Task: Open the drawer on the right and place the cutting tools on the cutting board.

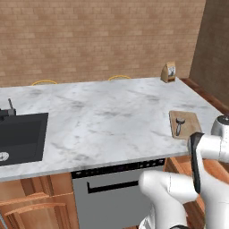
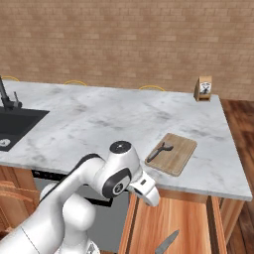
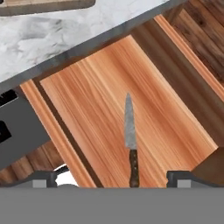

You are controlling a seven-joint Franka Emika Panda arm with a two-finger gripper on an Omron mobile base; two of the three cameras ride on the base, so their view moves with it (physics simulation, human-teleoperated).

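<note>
The drawer (image 3: 96, 109) stands pulled out under the counter's right end, its wooden floor (image 2: 168, 218) in plain sight. One of the cutting tools, a knife (image 3: 130, 135) with a grey blade and dark handle, lies in it, blade pointing toward the counter; its blade also shows low down (image 2: 166, 242). My gripper (image 3: 113, 178) hangs open above the knife's handle, one fingertip on each side, touching nothing. On the counter lies the tan cutting board (image 2: 178, 154) (image 1: 190, 120). A small dark utensil with a round head (image 2: 159, 150) (image 1: 179, 125) rests on it.
A brown paper bag (image 1: 169, 71) (image 2: 204, 88) stands at the counter's far right corner. The black sink (image 1: 22, 136) is at the left. A grey dishwasher front (image 1: 112, 192) sits left of the drawer. The marble counter edge (image 3: 87, 41) overhangs the drawer's back.
</note>
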